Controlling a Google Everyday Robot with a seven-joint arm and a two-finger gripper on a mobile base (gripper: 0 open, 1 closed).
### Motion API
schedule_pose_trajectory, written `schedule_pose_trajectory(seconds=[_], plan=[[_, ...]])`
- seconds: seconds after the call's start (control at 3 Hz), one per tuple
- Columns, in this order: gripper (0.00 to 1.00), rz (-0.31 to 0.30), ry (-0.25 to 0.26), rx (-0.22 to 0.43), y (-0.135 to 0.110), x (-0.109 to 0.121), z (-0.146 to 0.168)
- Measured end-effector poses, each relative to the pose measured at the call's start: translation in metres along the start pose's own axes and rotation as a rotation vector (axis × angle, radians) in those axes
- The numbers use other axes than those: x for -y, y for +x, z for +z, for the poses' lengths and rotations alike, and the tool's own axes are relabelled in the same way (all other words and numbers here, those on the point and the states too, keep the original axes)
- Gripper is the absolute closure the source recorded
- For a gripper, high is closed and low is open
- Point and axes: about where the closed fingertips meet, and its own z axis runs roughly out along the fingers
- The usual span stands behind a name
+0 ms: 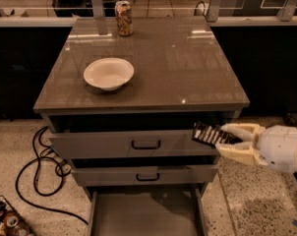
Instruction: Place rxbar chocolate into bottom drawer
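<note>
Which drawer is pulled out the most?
The bottom drawer: its grey floor shows, while the two handled drawers above are barely open. The gripper holds the rxbar chocolate by the top drawer's right end.

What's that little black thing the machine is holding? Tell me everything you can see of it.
It is the rxbar chocolate, a small flat bar in a black wrapper with pale stripes of lettering. The cream-coloured hand pinches its right end, so the bar sticks out leftward, tilted slightly, in front of the top drawer's right side. Only the hand touches it. It hangs well above the open bottom drawer.
</note>
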Motion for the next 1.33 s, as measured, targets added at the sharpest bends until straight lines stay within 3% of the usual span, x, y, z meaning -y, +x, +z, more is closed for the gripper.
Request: schedule_pose_trajectory(seconds=[0.33, 0.67, 1.0, 1.33], plan=[[1.0, 0.026, -0.054, -0.024, 0.033, -0.011, 0.002], [1.0, 0.064, -0.109, -0.014, 0.081, -0.036, 0.006], [1.0, 0.079, -0.17, 0.019, 0.14, -0.075, 0.024], [1.0, 0.073, -0.202, 0.042, 0.168, -0.102, 0.041]])
